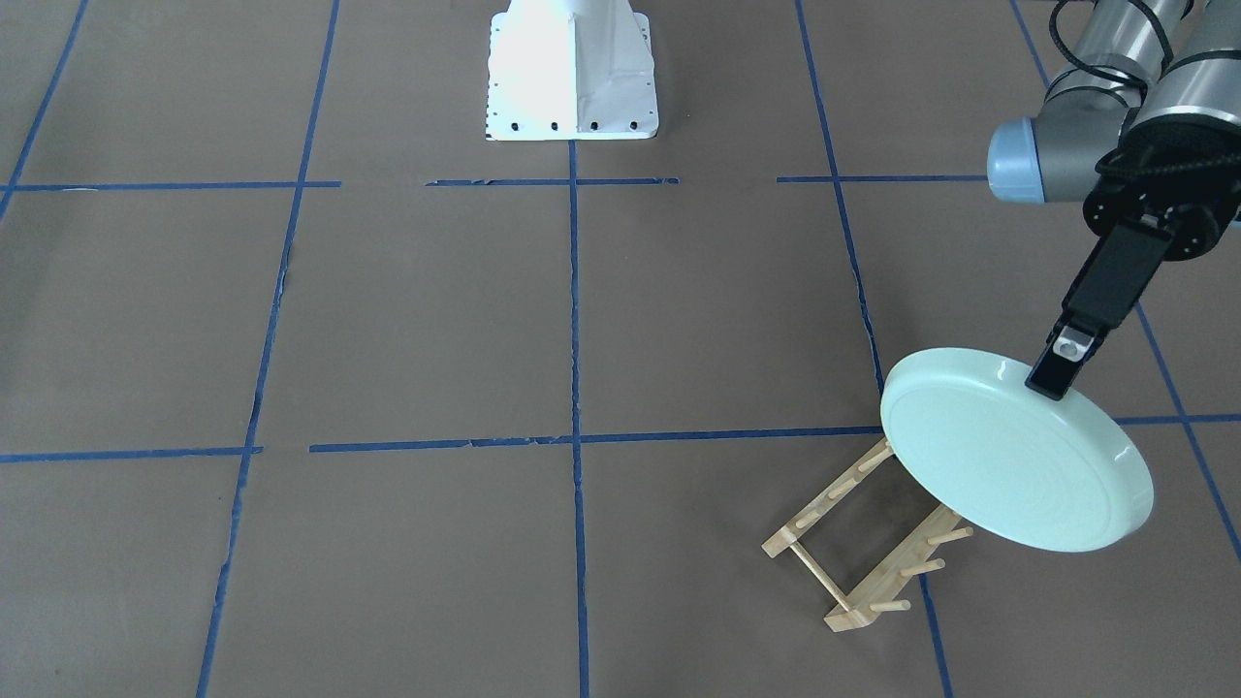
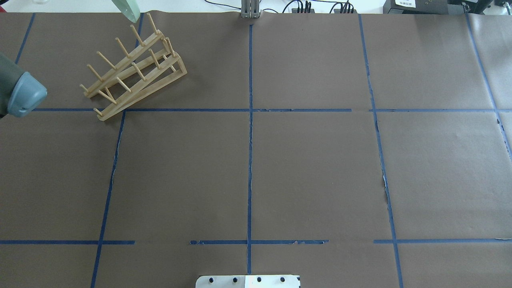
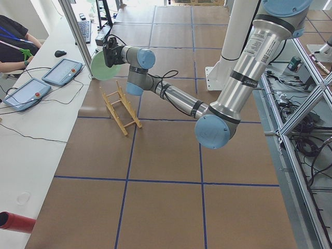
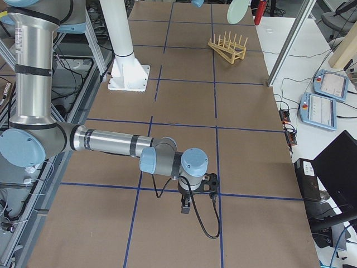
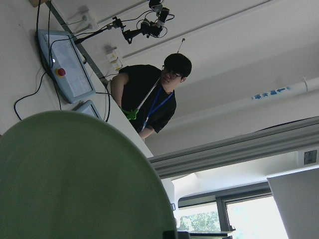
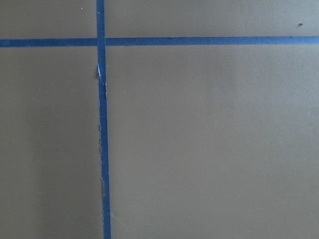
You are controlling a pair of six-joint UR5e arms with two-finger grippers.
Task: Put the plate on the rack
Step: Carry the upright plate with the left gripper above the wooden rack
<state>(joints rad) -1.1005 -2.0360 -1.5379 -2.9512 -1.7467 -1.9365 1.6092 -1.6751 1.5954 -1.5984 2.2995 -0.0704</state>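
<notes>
Plate (image 1: 1008, 465) tilted over rack (image 1: 863, 553), rim pinched by left pincer (image 1: 1054, 380); right pincer (image 4: 186, 207) state unclear

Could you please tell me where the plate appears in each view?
Front-facing: plate at lower right, overlapping the rack's end.
Overhead: plate, only a sliver, at top edge, left.
Exterior left: plate upper left.
Exterior right: plate at top edge, right of centre.
Left wrist: plate fills lower left.
Right wrist: not in it.
Landmark: the rack, close by in all four exterior views.
</notes>
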